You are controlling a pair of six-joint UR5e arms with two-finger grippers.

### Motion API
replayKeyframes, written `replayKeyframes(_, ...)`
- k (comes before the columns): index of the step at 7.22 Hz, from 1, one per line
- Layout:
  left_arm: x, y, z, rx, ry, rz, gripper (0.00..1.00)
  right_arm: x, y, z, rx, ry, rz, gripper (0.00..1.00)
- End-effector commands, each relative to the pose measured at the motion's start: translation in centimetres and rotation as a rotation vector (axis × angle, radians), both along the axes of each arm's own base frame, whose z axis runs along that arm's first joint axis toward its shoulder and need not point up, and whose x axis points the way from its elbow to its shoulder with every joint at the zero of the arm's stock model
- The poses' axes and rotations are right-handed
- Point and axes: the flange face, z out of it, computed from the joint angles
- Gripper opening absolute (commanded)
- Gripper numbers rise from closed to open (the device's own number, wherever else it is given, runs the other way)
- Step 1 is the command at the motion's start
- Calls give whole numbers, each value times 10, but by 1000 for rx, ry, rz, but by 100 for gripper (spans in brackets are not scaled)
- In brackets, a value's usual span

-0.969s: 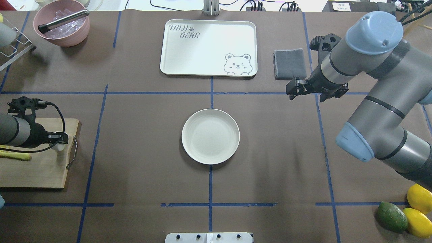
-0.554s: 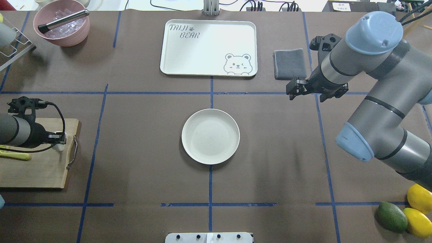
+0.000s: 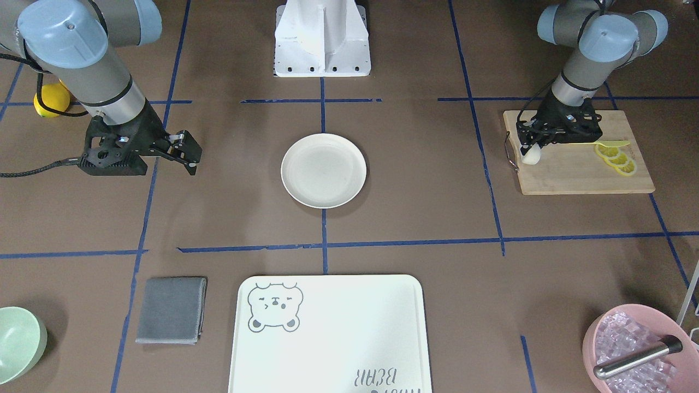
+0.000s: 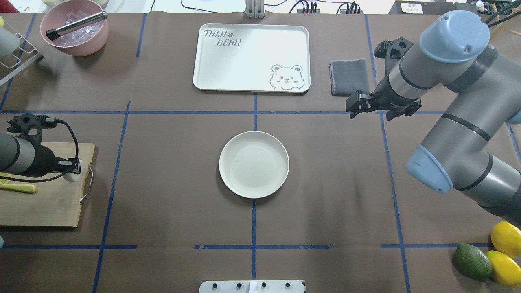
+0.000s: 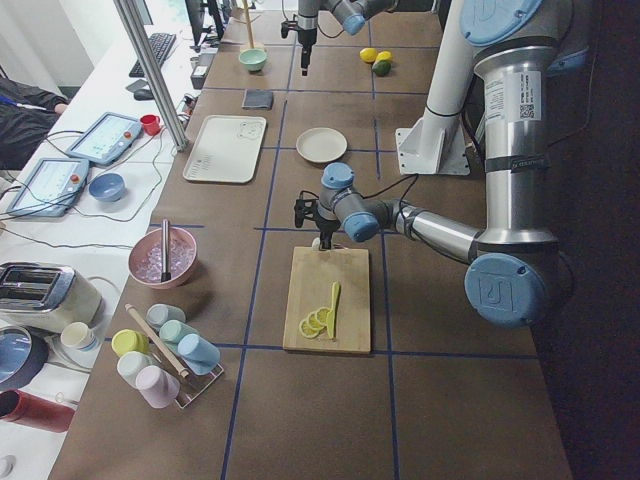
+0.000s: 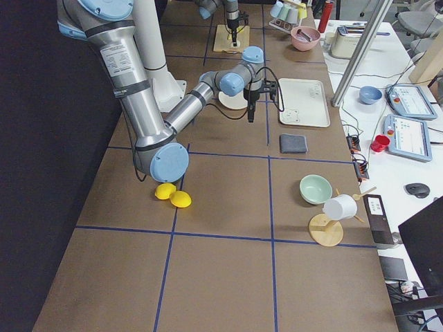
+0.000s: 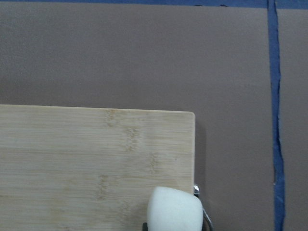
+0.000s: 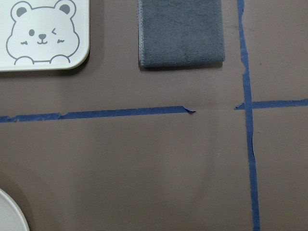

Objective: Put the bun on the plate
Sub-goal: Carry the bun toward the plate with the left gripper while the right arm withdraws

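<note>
The small white bun (image 4: 75, 171) sits at the inner corner of a wooden cutting board (image 4: 44, 203), by its metal handle. My left gripper (image 4: 72, 165) is shut on it from above. In the left wrist view the bun (image 7: 173, 210) fills the bottom centre, over the board's edge. From the front, the bun (image 3: 531, 156) hangs just under the left gripper (image 3: 533, 145). The round cream plate (image 4: 254, 164) lies empty at the table's centre, far from the bun. My right gripper (image 4: 352, 110) hovers open over bare table, near the grey cloth.
Lemon slices (image 3: 615, 158) and a yellow knife lie on the board. A bear-print tray (image 4: 252, 57) and folded grey cloth (image 4: 350, 76) sit at the back, a pink ice bowl (image 4: 75, 26) back left. Two lemons (image 4: 504, 244) and an avocado (image 4: 472, 260) lie front right.
My left gripper has shifted slightly and closed on the bun. The right arm has barely moved.
</note>
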Motion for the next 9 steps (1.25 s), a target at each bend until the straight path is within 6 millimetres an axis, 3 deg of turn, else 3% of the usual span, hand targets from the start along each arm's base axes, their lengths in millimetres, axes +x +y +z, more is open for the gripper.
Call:
replayKeyframes(1,15,-19,-72,-34,-18,0,32,17,-9,2,-1,-1,22,100)
replayKeyframes(2,38,-40,-127,-47,-34,-6,32,30,-12,11,-4,3,28,100)
replayKeyframes(3,61,-54,-184,-49,-36,-3,32,56,-22,24,23,9,7,100)
replayKeyframes(4,85,-57,-226,-37,-46,4,32,89,-29,46,36,17,-12,100)
replayKeyframes(5,128,-40,-244,-81,-45,-26,32,131,-33,80,67,53,-43,100)
replayKeyframes(7,219,-23,-309,-108,-14,-76,32,211,-39,142,114,100,-101,100)
replayKeyframes(9,273,-13,-345,-117,-8,-70,32,299,-46,211,128,70,-153,100)
